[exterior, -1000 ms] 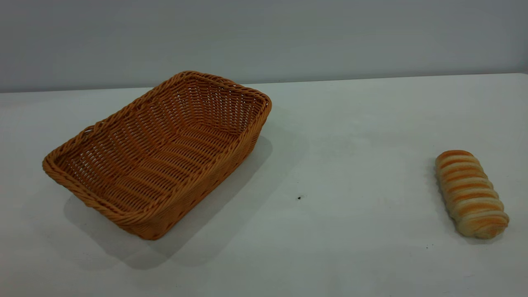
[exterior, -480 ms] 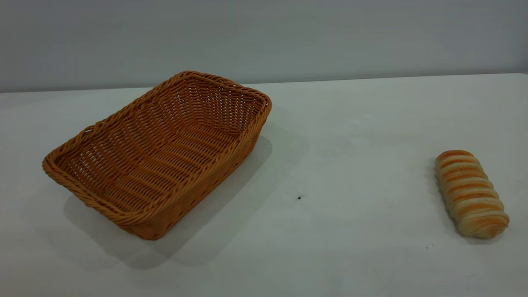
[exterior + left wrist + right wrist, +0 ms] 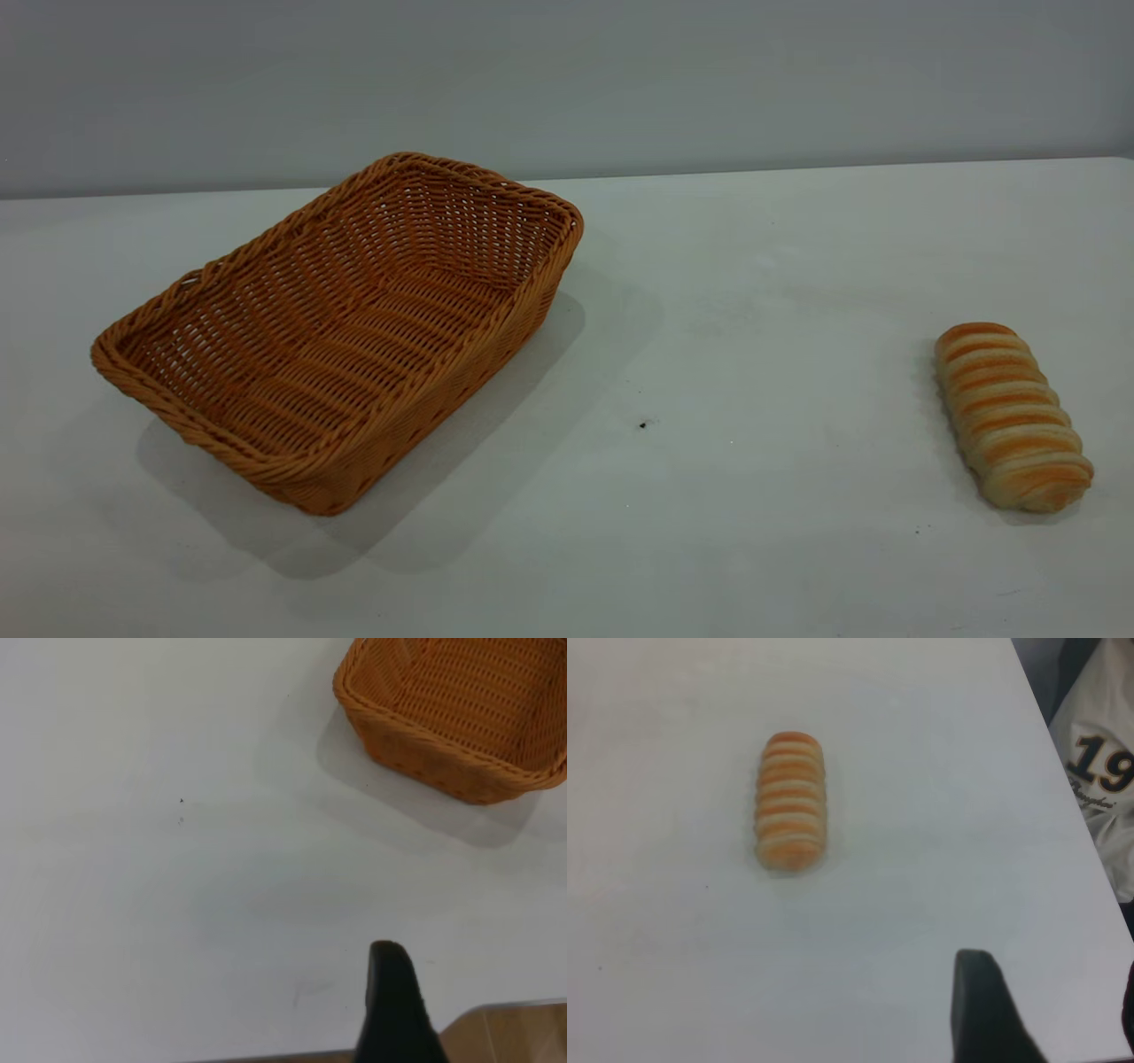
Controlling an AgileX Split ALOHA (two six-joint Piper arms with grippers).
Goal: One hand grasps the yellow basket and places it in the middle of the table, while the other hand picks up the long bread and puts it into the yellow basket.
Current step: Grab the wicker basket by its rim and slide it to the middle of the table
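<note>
End effectors clear — one yellow basket [image 3: 337,332], one long bread [image 3: 1013,416].

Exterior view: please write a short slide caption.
Empty yellow basket at the table's left, long bread lying far right.

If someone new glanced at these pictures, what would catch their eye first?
Most striking is the yellow basket, empty and lying at an angle on the left of the white table. Far to its right, well apart, lies the long bread, striped cream and orange. Neither gripper touches either thing.
</note>
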